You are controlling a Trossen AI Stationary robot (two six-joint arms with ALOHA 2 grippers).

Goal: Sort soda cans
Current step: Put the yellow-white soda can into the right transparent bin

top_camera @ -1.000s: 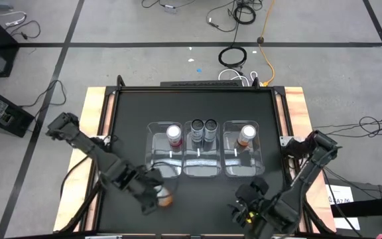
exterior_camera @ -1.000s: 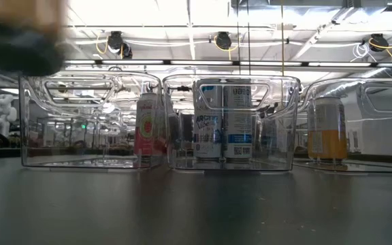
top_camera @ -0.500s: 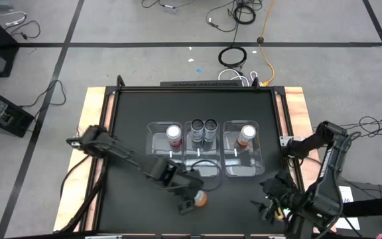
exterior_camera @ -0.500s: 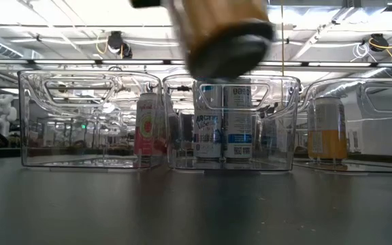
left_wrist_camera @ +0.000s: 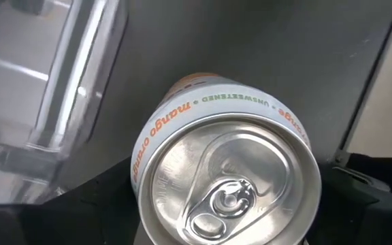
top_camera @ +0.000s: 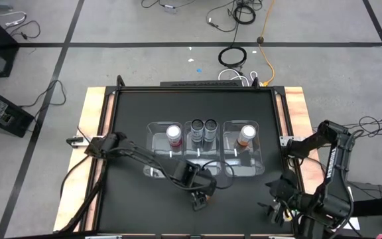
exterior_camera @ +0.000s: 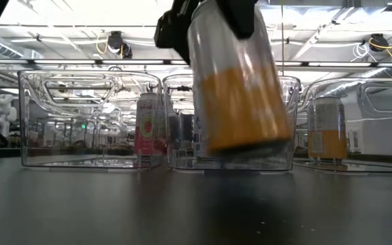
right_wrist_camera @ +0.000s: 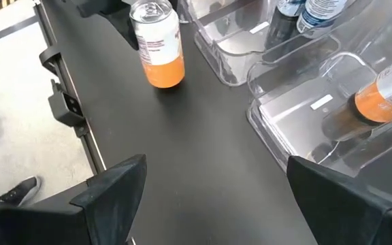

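Orange can [exterior_camera: 240,85] held in the left gripper [top_camera: 202,194], fingers closed around it, lifted and tipped just above the black table [top_camera: 131,119], near the front edge and before the middle clear bin [top_camera: 201,156]. Right gripper [top_camera: 282,207] wide open, holding nothing, high above the table's right front corner. Pink can [top_camera: 174,135], two white-and-blue cans [top_camera: 203,127] and another orange can [top_camera: 247,135] standing in the bins.

The orange can [left_wrist_camera: 226,173] carries curved lettering just under its silver rim: "mango orange" in orange, then "UNSWEETENED" in small grey capitals. The print on the cans standing in the clear bins [exterior_camera: 90,119] is too small to read.
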